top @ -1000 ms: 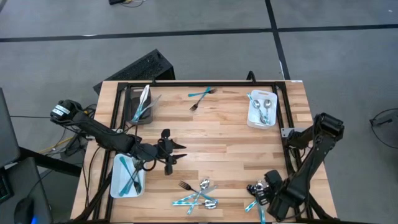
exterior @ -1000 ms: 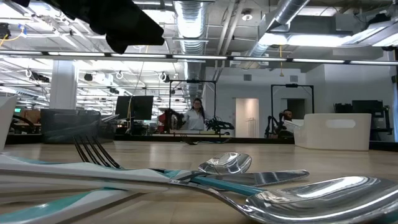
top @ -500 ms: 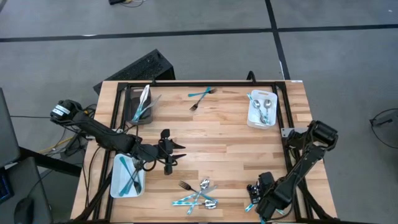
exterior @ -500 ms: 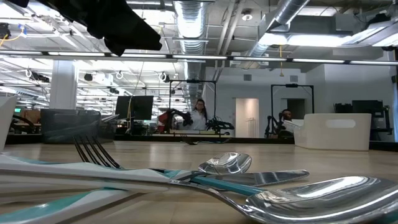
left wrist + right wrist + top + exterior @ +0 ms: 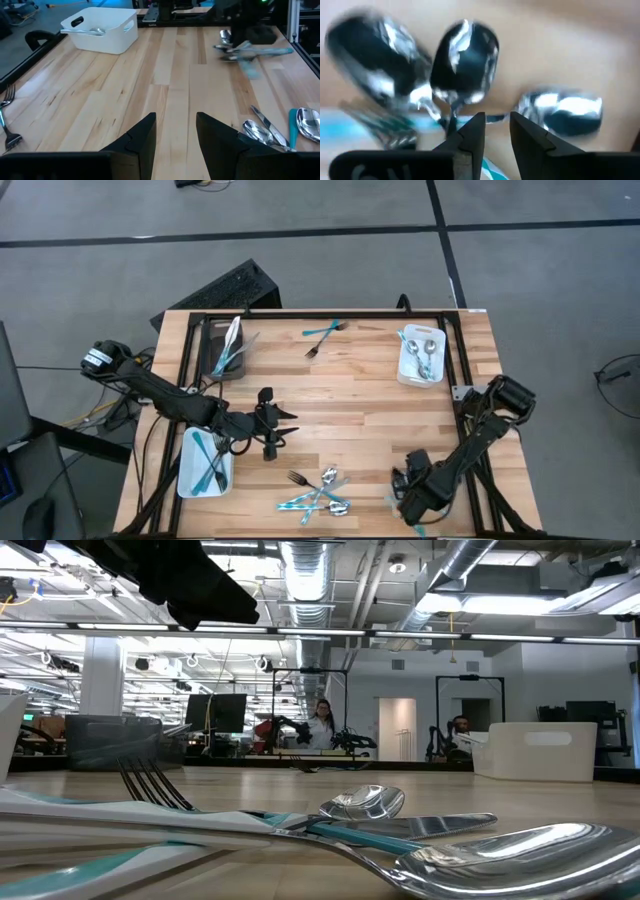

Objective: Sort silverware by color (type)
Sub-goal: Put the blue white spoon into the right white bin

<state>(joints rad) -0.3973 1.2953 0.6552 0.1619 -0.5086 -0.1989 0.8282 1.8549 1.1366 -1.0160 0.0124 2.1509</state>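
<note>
Several pieces of silverware lie on the wooden table. A pile [image 5: 320,495] of silver and teal-handled forks and spoons lies at the near middle, and a smaller heap [image 5: 408,508] at the near right. My right gripper [image 5: 405,488] points down over that heap. In its wrist view the fingers [image 5: 495,127] stand a narrow gap apart just above several silver spoon bowls [image 5: 465,62]. My left gripper [image 5: 285,423] hovers open over bare wood left of centre, with nothing between its fingers [image 5: 175,117]. Two teal-handled forks lie crossed at the far middle. My right gripper comes down on the heap from above. I cannot tell whether its fingertips [image 5: 472,132] touch the spoon neck [image 5: 451,115] that runs behind one of them.
A white bin [image 5: 205,462] with teal-handled pieces stands at the near left, a dark bin [image 5: 228,345] with silverware at the far left, and a white bin [image 5: 420,355] with silver spoons at the far right. Black frame rails [image 5: 455,350] run along the table's edges.
My right gripper has moved along the near edge toward the table's left and gone down over the small heap of silverware. The silverware has stayed where it was.
</note>
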